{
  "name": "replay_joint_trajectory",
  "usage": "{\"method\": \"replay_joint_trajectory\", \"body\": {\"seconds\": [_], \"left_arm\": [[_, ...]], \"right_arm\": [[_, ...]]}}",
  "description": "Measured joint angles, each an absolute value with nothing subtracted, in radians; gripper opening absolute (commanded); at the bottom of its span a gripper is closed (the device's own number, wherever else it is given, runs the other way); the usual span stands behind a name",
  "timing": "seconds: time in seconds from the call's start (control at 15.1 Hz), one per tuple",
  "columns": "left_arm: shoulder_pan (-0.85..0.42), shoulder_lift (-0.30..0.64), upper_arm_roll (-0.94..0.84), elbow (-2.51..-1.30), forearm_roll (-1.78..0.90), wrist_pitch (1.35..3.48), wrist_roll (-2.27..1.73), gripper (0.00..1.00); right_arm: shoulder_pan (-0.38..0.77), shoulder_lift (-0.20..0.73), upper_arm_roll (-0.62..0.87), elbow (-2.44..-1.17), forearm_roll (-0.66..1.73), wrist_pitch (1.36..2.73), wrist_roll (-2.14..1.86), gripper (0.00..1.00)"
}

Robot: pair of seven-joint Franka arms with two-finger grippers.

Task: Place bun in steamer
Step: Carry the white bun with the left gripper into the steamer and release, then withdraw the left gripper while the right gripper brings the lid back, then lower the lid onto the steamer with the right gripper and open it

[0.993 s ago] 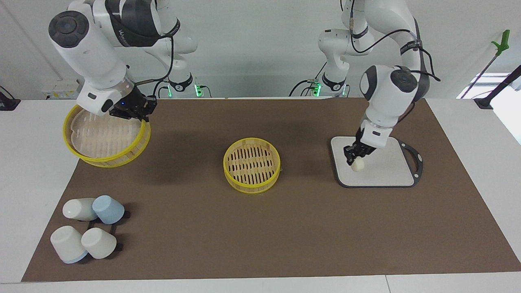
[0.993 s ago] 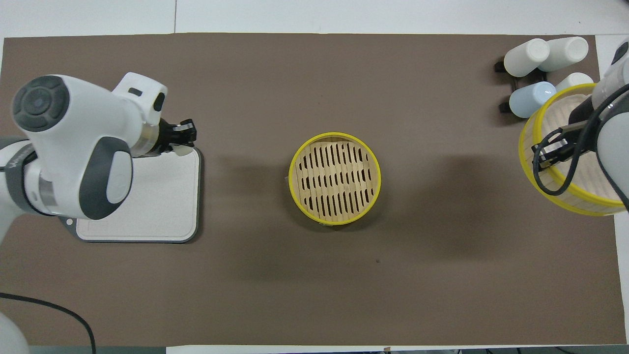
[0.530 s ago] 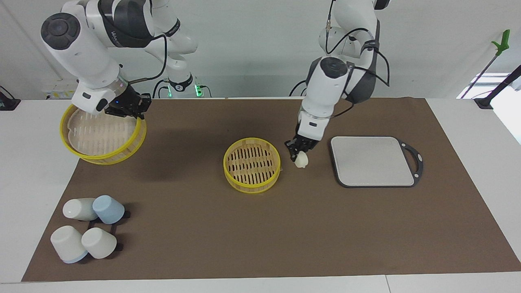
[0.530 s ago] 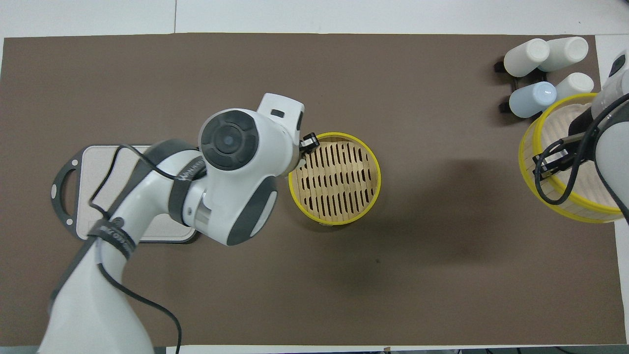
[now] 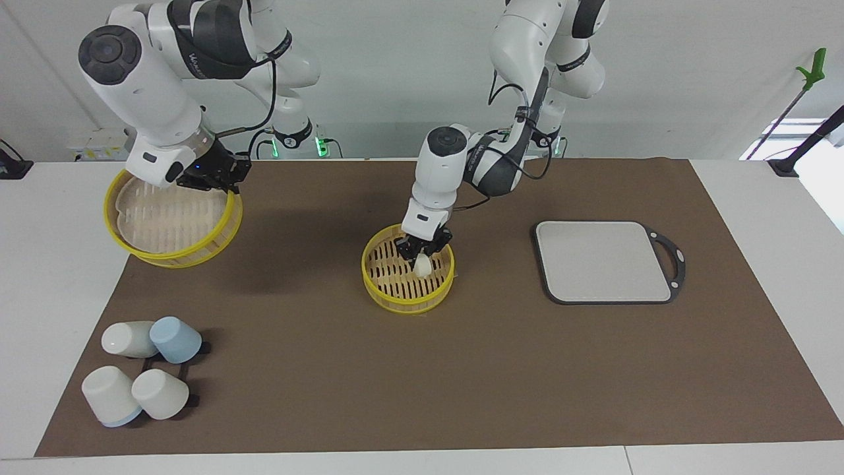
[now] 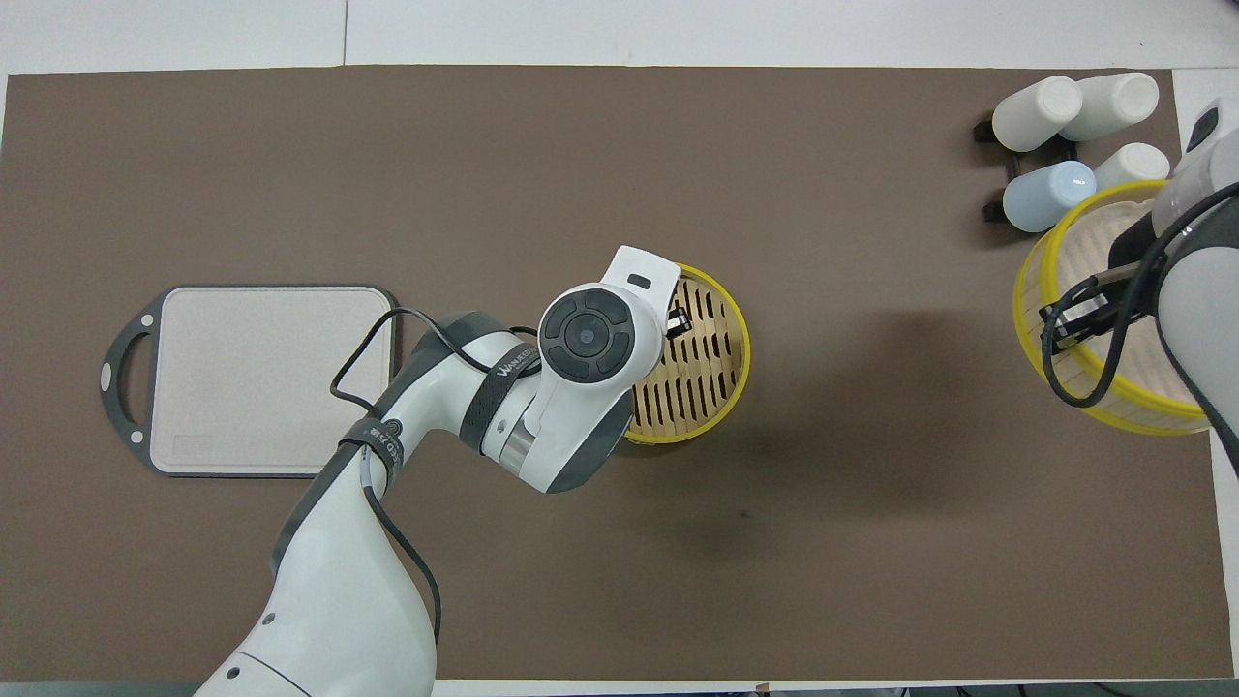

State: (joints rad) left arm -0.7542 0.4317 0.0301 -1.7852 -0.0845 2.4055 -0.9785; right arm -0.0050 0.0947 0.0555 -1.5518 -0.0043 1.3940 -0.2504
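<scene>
Over the steamer [image 5: 407, 266] at mid-table, the left gripper [image 5: 422, 254] is letting go of the bun [image 5: 422, 263], which is down at the slatted floor toward the left arm's side of the basket. Facing view shows bun & fingertips clearly; overhead view hides the bun under the left arm's wrist, w/ only a bit of the left gripper [image 6: 676, 318] peeking past it over the steamer [image 6: 711, 363]. Right gripper [image 5: 210, 173] is clamped on the rim of the steamer's lid [image 5: 173, 221], held tilted in the air over the right arm's end of the table, near the cups [image 5: 142, 376]. Cutting board [image 5: 603, 262] lies bare toward the left arm's end. Vs 0.5 s ago: bun was beside the steamer, outside its rim; now it's inside. Right arm approx. unchanged.
</scene>
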Motion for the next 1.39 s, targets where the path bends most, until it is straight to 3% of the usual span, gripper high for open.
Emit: {"method": "replay_joint_trajectory", "body": {"seconds": [0.26,0.46,0.93,1.19,1.39], "left_arm": [[-0.753,0.418,0.034,-1.785,-0.084,2.397,-0.996,1.0],[-0.721,0.348,0.048,-1.779,-0.084,2.288,-0.998,1.0],[-0.376,0.039,0.065,-1.772,-0.075,1.813,-0.572,1.0],[-0.185,-0.054,0.071,-1.772,-0.057,1.671,-0.217,1.0],[-0.135,-0.091,0.07,-1.77,-0.035,1.595,-0.081,1.0]], "right_arm": [[-0.003,0.088,0.056,-1.56,-0.004,1.395,-0.25,0.0],[0.01,0.086,0.058,-1.564,-0.002,1.454,-0.234,0.0],[0.273,0.142,0.067,-1.586,0.054,1.703,0.146,0.0],[0.409,0.249,0.068,-1.594,0.059,1.92,0.362,0.0],[0.521,0.337,0.069,-1.595,0.059,2.063,0.529,0.0]]}}
